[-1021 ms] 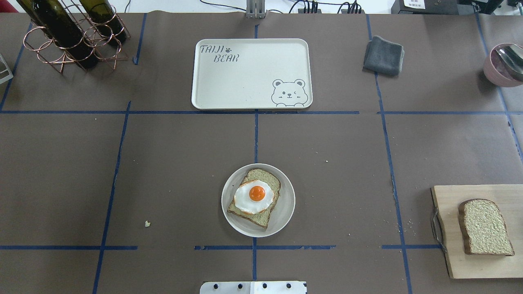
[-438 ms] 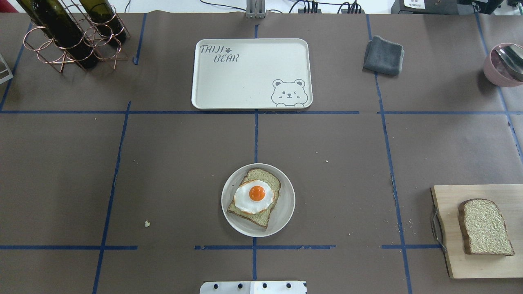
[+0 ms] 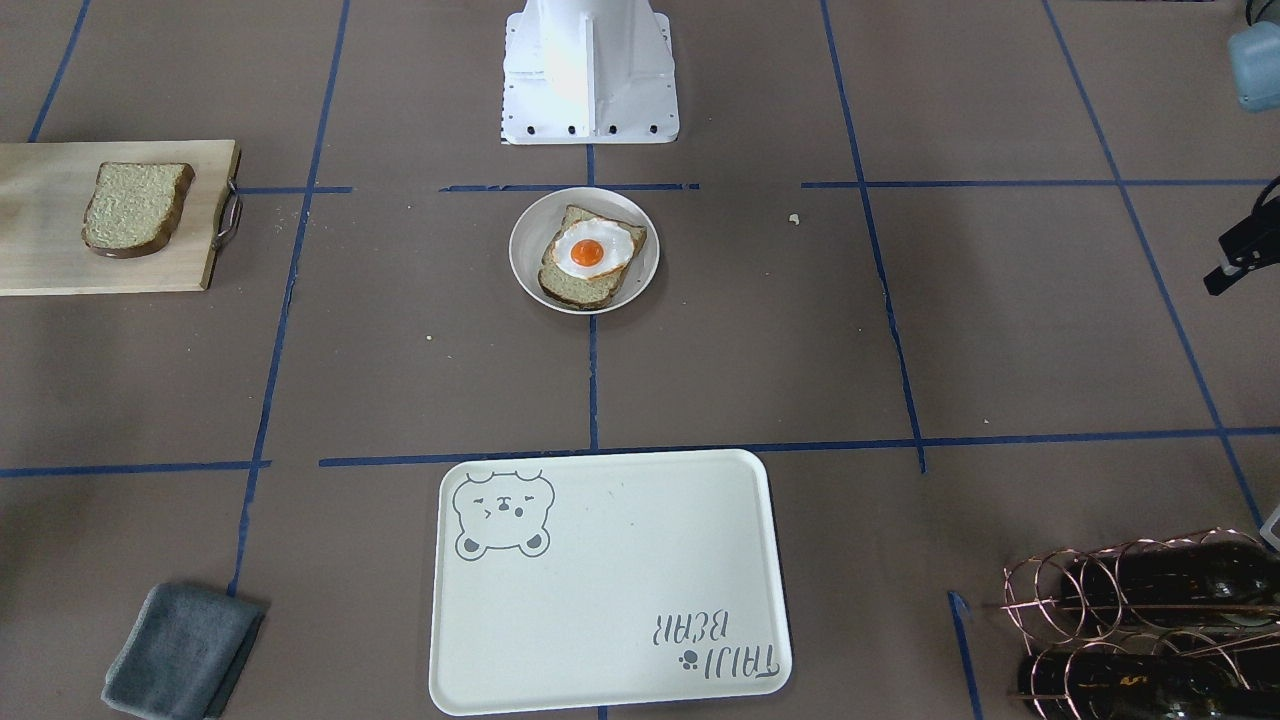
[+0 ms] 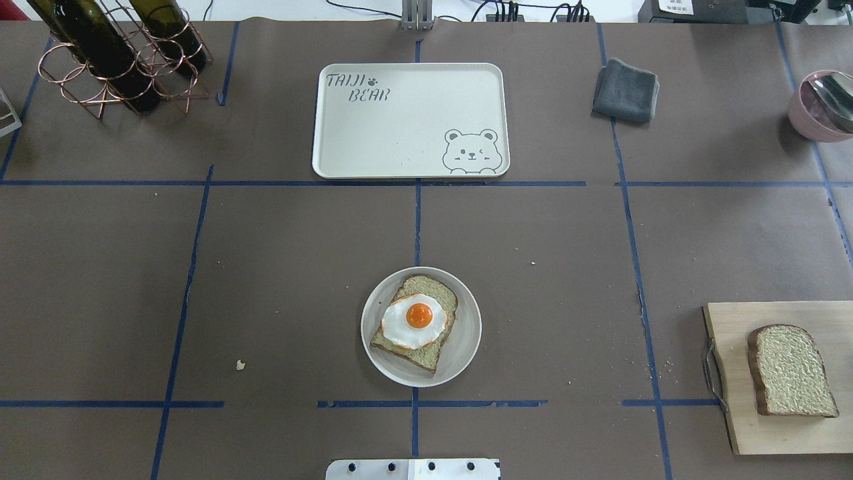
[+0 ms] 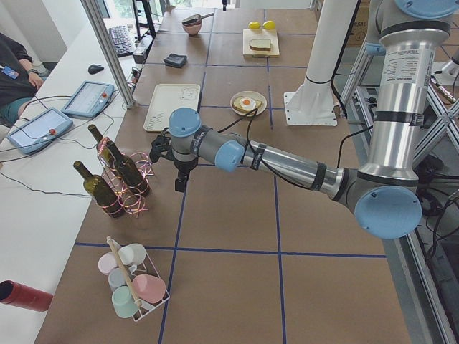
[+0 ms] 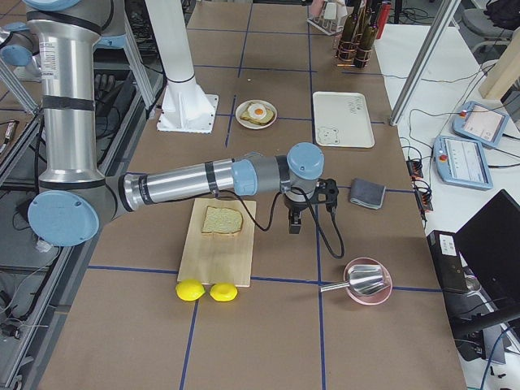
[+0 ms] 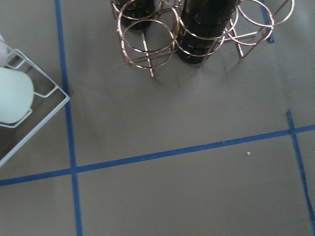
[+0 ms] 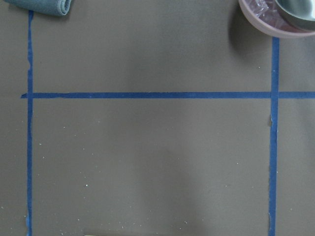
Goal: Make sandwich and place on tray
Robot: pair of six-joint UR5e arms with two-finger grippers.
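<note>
A small whitish plate (image 4: pixel 463 350) sits at the table's near centre. On it lies one brown-crusted bread slice (image 4: pixel 426 357) topped with a fried egg (image 4: pixel 419 316). The second bread slice (image 4: pixel 793 370) lies on a wooden cutting board (image 4: pixel 730 400) at the right. The cream tray (image 4: pixel 400 133) with the bear drawing stands bare at the far centre. My left gripper (image 5: pixel 182 179) hangs over the table near the bottle rack. My right gripper (image 6: pixel 294 223) hangs just beyond the cutting board. Neither shows in the overhead view, and both are open.
A copper wire rack with dark bottles (image 4: pixel 120 57) stands far left. A grey folded cloth (image 4: pixel 626 90) lies far right, and a pink bowl with a metal scoop (image 4: pixel 823 103) sits at the right edge. Two lemons (image 6: pixel 207 291) lie beside the board. A cup rack (image 5: pixel 133 287) stands at the left end.
</note>
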